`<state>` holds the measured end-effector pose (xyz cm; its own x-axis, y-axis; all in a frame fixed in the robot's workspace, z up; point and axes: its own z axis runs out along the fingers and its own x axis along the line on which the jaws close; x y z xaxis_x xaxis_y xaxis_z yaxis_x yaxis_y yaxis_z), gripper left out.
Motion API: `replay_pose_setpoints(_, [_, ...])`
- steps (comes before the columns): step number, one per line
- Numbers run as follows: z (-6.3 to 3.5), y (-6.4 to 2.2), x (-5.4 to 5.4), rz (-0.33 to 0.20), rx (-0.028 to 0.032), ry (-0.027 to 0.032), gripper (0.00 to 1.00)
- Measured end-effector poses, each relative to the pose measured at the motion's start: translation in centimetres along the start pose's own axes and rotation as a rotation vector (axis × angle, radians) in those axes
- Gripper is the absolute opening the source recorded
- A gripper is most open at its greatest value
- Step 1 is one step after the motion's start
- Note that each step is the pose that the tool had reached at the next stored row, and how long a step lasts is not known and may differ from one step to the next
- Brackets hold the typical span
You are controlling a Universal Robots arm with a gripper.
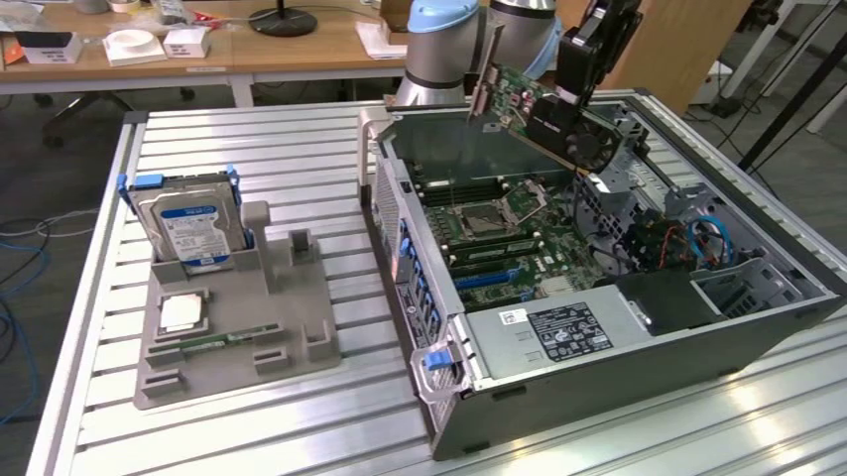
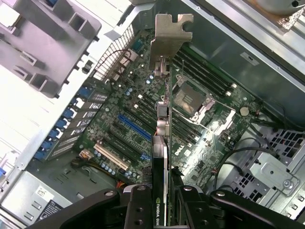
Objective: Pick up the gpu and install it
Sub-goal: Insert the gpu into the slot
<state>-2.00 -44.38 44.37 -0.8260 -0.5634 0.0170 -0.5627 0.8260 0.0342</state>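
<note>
**A:** Looking over the bench (image 1: 265, 139), what took up the most room?

**B:** The open computer case (image 1: 636, 387) lay on its side toward the exterior view's right. The grey holder (image 1: 285, 297) and the hard drive (image 1: 192, 233) stood well apart from it on the exterior view's left. Inside the case, the main board (image 1: 497, 233) was bare and facing up.

**A:** And the graphics card (image 1: 530, 114)?

**B:** It hung in the air above the far end of the case, tilted and clear of the main board. The tool (image 1: 572, 99) had closed partway onto it and gripped it by one edge. From the wrist, the card showed edge-on with its metal bracket (image 2: 169, 36) at the far end.

**A:** So which step was that?

**B:** I judged the pickup done and the install under way, with the card carried over the case but not seated.

**A:** What would seating it call for?

**B:** In my view, the card's lower edge would have to be squared up over a slot, perhaps the blue slot (image 2: 135, 126), with the bracket at the case's rear opening. The tilt would need taking out first.

**A:** Anything you couldn't make out?

**B:** Where the tool's fingers met the card was cut off at the wrist view's edge. The card's contact edge was hidden, and I couldn't tell which slot it sat over. The arm (image 1: 443, 40) was also cut off above.
</note>
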Motion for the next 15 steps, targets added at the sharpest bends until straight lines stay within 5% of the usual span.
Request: replay_pose_setpoints(15, [0.0, 0.0, 0.0, -0.014, 0.0002, 0.0005, 0.26])
